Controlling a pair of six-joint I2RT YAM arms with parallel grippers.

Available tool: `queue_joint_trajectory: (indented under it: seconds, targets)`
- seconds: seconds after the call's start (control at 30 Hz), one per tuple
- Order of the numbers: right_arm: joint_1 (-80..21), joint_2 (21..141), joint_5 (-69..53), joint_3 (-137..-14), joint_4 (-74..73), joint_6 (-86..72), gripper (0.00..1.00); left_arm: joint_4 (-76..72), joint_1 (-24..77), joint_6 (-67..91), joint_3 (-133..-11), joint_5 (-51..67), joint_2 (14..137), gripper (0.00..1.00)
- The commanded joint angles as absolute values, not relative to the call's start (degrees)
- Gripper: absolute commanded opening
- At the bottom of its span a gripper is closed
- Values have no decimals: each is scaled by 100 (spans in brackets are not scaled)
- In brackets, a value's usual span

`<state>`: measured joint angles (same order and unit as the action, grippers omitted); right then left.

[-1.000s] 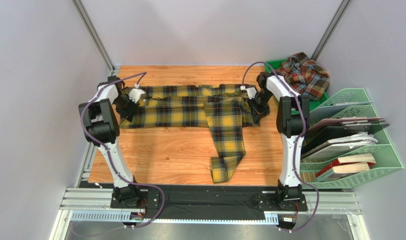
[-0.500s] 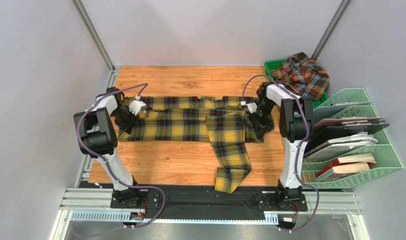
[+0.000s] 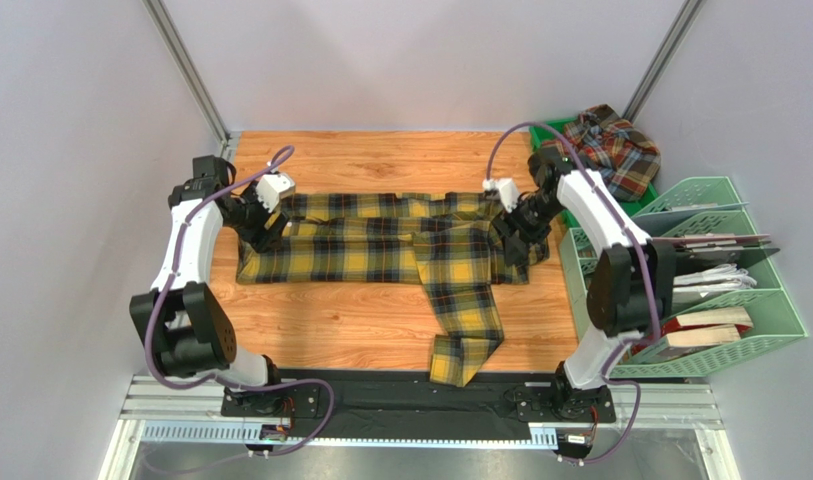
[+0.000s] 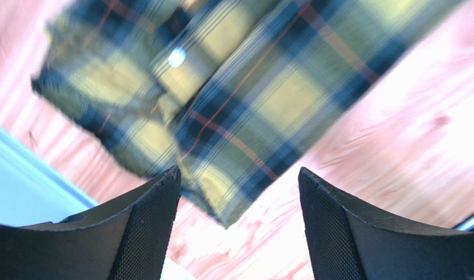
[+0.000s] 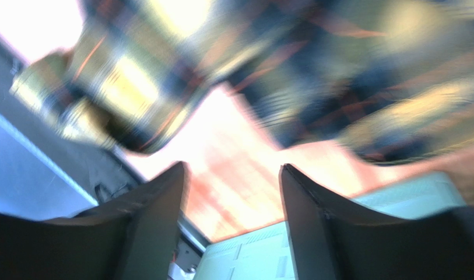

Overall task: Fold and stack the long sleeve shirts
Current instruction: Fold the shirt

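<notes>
Showing in wrist & top cams: left gripper (image 4: pixel 238 172) & right gripper (image 5: pixel 233 165) both spread, empty, by yellow shirt (image 3: pixel 370 255).

A green file rack (image 3: pixel 725 192) holding books (image 3: pixel 705 335) stands right of the wooden table (image 3: pixel 320 320).

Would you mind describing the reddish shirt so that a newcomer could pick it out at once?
Start at the wooden table and look to its far right corner, where a green tray sits. The rust-red shirt lies crumpled in it, unlike the yellow shirt, spread flat mid-table.
</notes>
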<state>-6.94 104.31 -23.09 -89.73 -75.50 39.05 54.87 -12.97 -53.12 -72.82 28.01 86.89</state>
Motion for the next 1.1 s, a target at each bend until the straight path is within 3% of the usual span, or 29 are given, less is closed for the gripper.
queue_joint_trajectory:
  seconds: [0.0,0.17,0.3,0.83,0.93,1.07]
  targets:
    - [-1641,9178,-2927,-7641,-7410,4982,71,5660,-1204,-5380,-7014,3700,8078,81]
    - [-3003,8509,-2927,-6454,-6883,5247,72,5748,-1204,-5229,-6742,3998,7533,81]
    - [-4005,8691,-2997,-6170,-6531,5045,70,5845,-1204,-5212,-6513,4008,7094,81]
    - [-4904,9826,-3375,-6012,-5669,4430,58,6389,-1204,-5019,-5898,3911,5450,81]
    - [-4896,9923,-3427,-6143,-5827,4412,42,6407,-1204,-4879,-5889,3955,5274,81]
    - [-4904,9651,-3480,-6336,-6073,4447,0,6355,-1222,-4632,-5932,4191,5081,81]
